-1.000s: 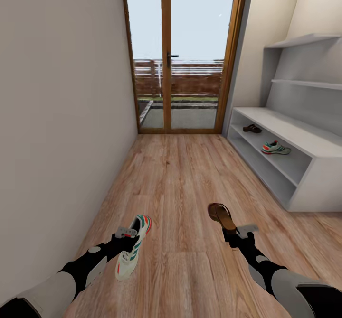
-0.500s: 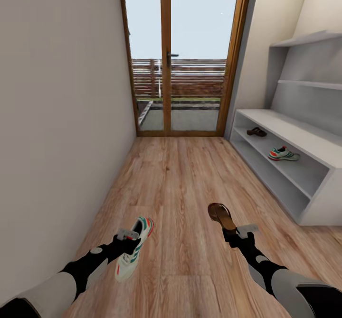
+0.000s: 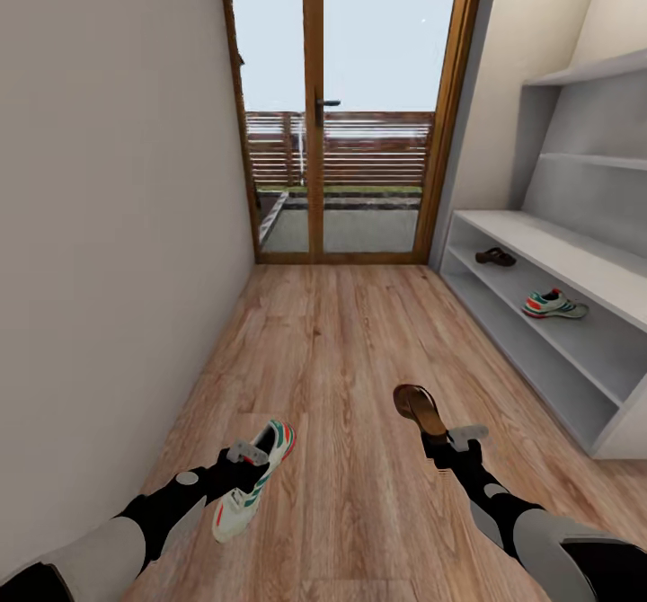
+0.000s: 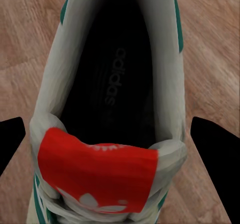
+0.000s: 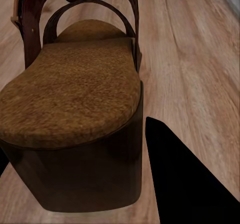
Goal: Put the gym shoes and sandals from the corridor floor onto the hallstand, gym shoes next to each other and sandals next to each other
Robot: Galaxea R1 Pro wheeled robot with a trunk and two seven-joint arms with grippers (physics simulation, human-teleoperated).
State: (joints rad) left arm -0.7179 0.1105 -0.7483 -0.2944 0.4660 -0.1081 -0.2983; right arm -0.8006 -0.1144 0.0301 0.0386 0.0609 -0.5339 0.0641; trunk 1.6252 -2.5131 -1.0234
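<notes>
My left gripper (image 3: 243, 464) is shut on a white gym shoe (image 3: 261, 481) with teal and red trim, held low over the corridor floor (image 3: 341, 332). In the left wrist view the gym shoe (image 4: 120, 83) shows its dark opening and red tongue between the two black fingers (image 4: 215, 154). A brown sandal (image 3: 420, 409) is clamped at its heel by my right gripper (image 3: 447, 438), toe pointing ahead. The sandal (image 5: 75, 98) looms close in the right wrist view, beside one finger (image 5: 185, 179). On the hallstand (image 3: 575, 261) at the right, a second sandal (image 3: 495, 257) and a second gym shoe (image 3: 554, 305) lie apart on one low shelf.
A bare wall (image 3: 108, 225) runs along the left. A wood-framed glass door (image 3: 314, 108) closes the far end of the corridor. The hallstand's near end panel (image 3: 620, 431) juts toward the floor at the right. Open plank floor lies between me and the door.
The whole view has shifted: the door looks nearer and the hallstand has slid right, so the camera moved. The held gym shoe sits slightly lower. Both grips are unchanged.
</notes>
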